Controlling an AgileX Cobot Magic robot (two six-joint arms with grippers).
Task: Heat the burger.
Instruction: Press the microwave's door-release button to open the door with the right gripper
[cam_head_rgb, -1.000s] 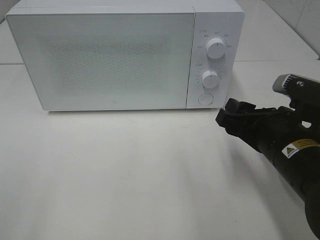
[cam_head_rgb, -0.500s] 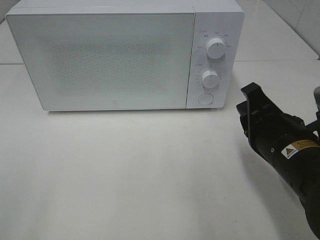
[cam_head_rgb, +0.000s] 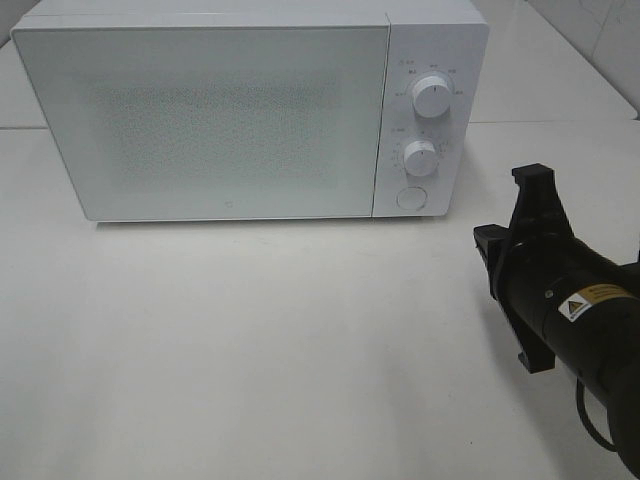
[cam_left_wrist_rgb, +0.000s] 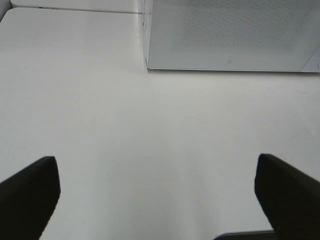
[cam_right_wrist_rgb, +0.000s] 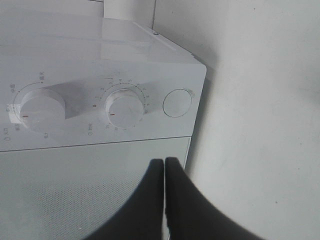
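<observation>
The burger is out of view. A white microwave (cam_head_rgb: 220, 110) stands at the back of the table with its door closed. Its panel has an upper knob (cam_head_rgb: 432, 97), a lower knob (cam_head_rgb: 420, 158) and a round button (cam_head_rgb: 410, 198). My right gripper (cam_head_rgb: 487, 247) hovers to the right of the panel, apart from it. In the right wrist view the right gripper (cam_right_wrist_rgb: 164, 162) is shut and empty, and points at the microwave (cam_right_wrist_rgb: 100, 65) below the lower knob (cam_right_wrist_rgb: 126, 107). My left gripper (cam_left_wrist_rgb: 156, 165) is open and empty over bare table, short of the microwave's (cam_left_wrist_rgb: 230, 35) front left corner.
The white table (cam_head_rgb: 250, 350) spreads out in front of the microwave. The left arm does not show in the exterior high view. A tiled wall (cam_head_rgb: 600, 30) rises at the back right.
My right arm has drawn back to the right, away from the microwave's panel, and its wrist has rolled. The microwave has not changed.
</observation>
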